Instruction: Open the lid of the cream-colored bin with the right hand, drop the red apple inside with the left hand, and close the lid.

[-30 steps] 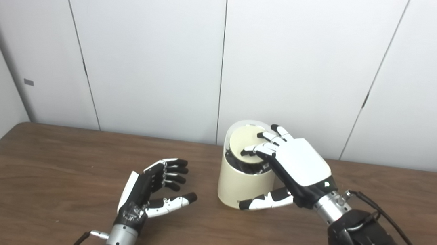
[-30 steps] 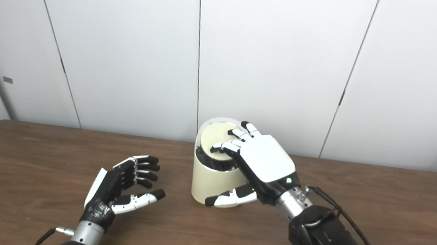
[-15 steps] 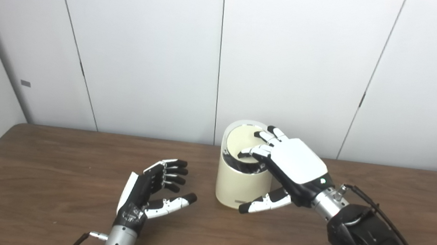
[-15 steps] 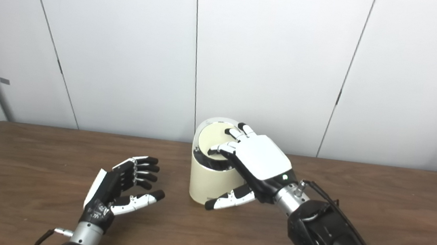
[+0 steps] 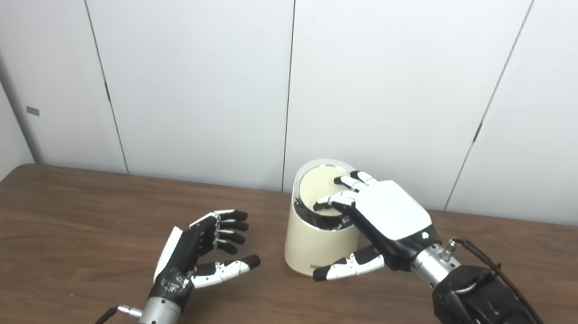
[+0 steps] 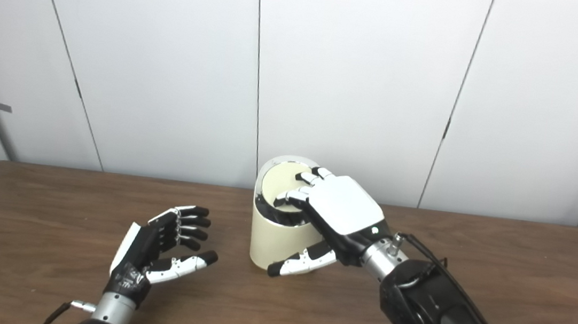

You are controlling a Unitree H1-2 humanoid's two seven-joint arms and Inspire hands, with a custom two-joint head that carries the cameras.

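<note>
Resting on the bin point(image 5: 321, 240) lid point(image 5: 318, 189), the right hand point(image 5: 388, 218) has fingers spread, gripping nothing. Left hand point(image 5: 199, 252), at eight o'clock from the bin, lies open and empty. No apple visible; lid tilted, closing apparently unfinished.

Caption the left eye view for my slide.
Right robot hand presses the bin lid; left robot hand waits open.

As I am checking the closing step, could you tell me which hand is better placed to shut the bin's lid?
The right hand, probably. Its fingers already lie on the tilted lid of the cream-colored bin. The left hand is open, empty and apart from the bin. No apple is visible.
</note>
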